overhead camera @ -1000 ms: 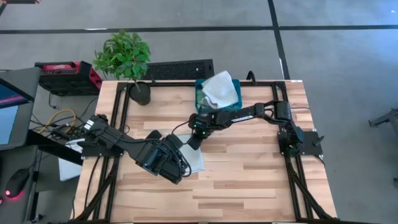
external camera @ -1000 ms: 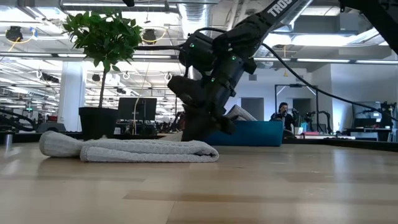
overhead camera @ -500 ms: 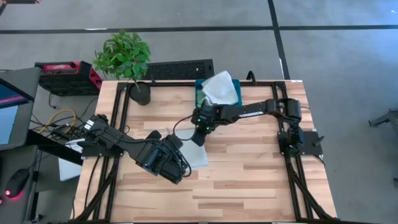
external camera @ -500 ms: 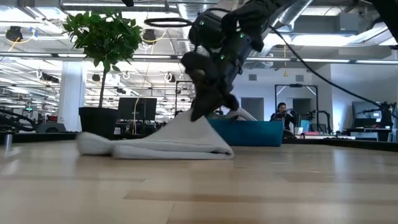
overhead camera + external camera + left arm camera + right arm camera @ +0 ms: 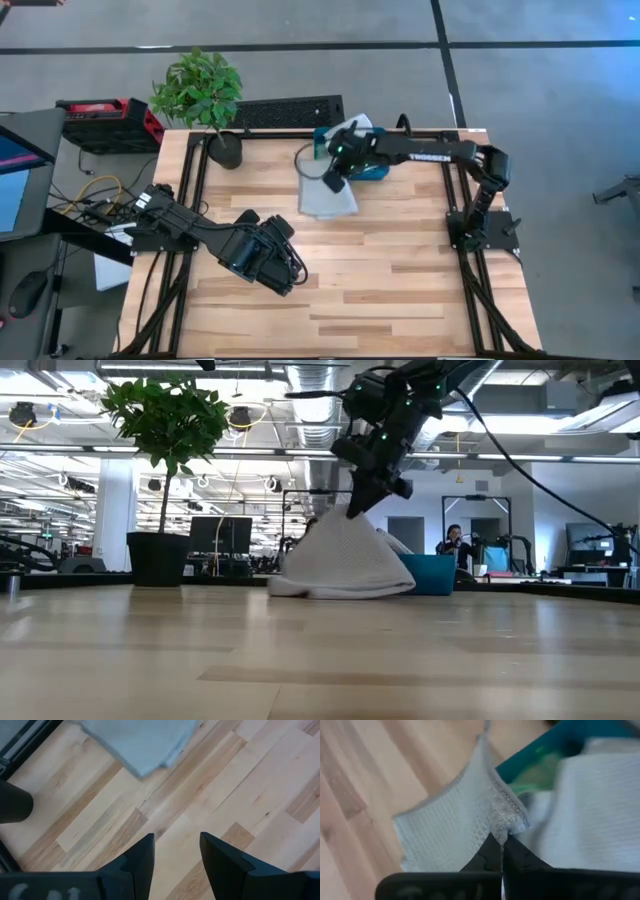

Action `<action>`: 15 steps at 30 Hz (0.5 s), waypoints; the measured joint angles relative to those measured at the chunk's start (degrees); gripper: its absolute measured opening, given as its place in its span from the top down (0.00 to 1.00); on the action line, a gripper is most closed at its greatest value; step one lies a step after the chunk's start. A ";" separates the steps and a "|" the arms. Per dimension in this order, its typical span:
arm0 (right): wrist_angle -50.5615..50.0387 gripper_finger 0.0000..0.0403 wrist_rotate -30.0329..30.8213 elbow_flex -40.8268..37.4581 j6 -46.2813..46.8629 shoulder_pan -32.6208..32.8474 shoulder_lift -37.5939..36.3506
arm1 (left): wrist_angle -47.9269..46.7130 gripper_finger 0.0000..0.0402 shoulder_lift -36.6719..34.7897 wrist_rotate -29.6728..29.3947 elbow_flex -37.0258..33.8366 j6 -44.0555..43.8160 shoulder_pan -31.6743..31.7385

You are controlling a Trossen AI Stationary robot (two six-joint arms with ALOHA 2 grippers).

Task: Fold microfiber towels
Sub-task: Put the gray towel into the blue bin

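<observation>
My right hand [image 5: 334, 184] is pinched shut on a bunched corner of a pale grey, waffle-textured microfiber towel [image 5: 326, 195], holding it lifted near the far edge of the light wooden plank tabletop [image 5: 400, 270]. In the right wrist view my two dark fingers [image 5: 492, 854] meet on the gathered cloth [image 5: 451, 833] with no gap between them. From the level camera the towel [image 5: 345, 560] hangs from that hand [image 5: 357, 508] like a tent, its lower edge resting on the wood. It sits just beside the rigid teal plastic bin [image 5: 372, 170] at the far side, which holds another pale cloth [image 5: 352, 136] heaped above its rim and, in the right wrist view, a strip of light green cloth [image 5: 535, 772].

My left hand [image 5: 281, 246] hovers over the middle of the tabletop, well apart from the towel, its fingers [image 5: 138, 861] spread with bare planks between them, gripping nothing. Its wrist view catches the towel's near corner [image 5: 142, 742] farther off.

A leafy green plant in a black pot [image 5: 205, 100] stands at the far left corner.
</observation>
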 joint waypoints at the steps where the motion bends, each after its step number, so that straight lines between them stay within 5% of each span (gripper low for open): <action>1: -0.16 0.99 0.00 0.00 -0.56 -0.87 -0.69 | 0.00 0.62 0.00 0.00 0.00 0.00 0.00; 15: -1.64 0.98 -0.07 0.00 -4.69 -14.70 -7.17 | 0.00 0.62 0.00 0.02 0.00 -0.02 0.02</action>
